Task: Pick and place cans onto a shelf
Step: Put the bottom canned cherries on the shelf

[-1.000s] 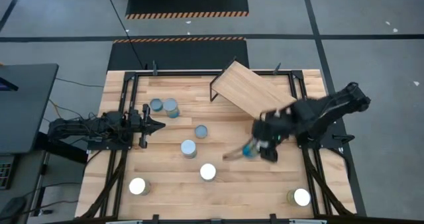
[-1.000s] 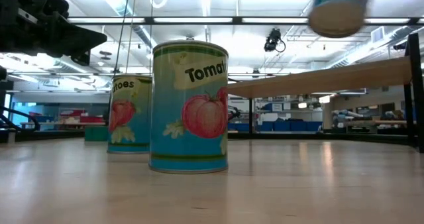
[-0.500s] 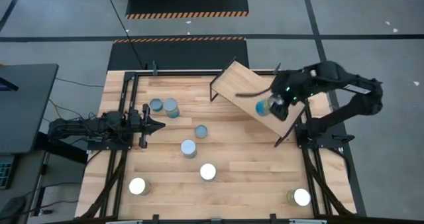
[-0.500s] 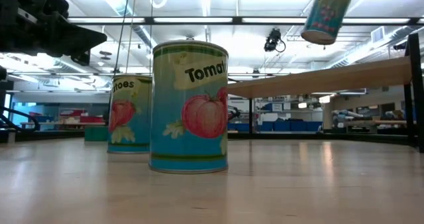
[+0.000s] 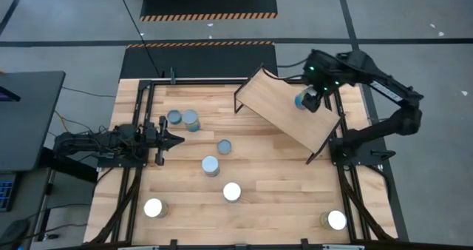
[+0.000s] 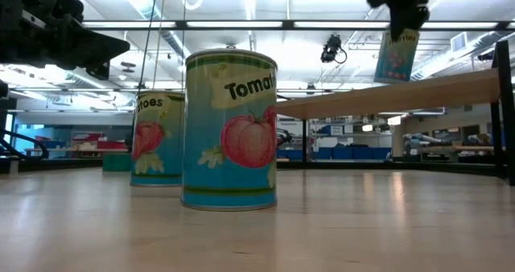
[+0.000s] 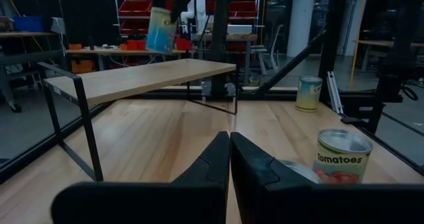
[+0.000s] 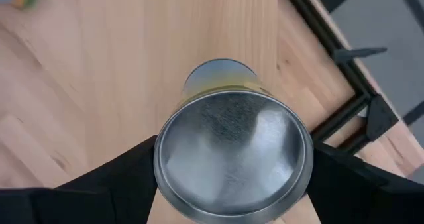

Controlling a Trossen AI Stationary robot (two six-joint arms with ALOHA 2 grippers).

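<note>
Above the shelf (image 5: 290,111), at about two o'clock on the table in the high view, the right gripper (image 5: 311,100) is seen clamped on a can (image 5: 305,101). The board lies directly under the can, and the right arm is far nearer it than the left gripper (image 5: 171,138), which is parked pinched shut at nine o'clock. Seven more cans are scattered over the plank tabletop (image 5: 259,194).

In the low view, the held can (image 6: 396,56) hangs slightly tilted, its long axis near vertical, clear of the light-wood board (image 6: 386,95) below it; a straight descent is judged to be what remains. A tomato can (image 6: 229,129) with a glossy paper label stands in front.

In the left wrist view, the closed fingers (image 7: 215,159) point at the thin black frame (image 7: 83,111).

In the right wrist view, the can's brushed silver round end (image 8: 232,159) is gripped between dark fingers (image 8: 126,174) at three and nine o'clock, smooth pale wood beneath.
</note>
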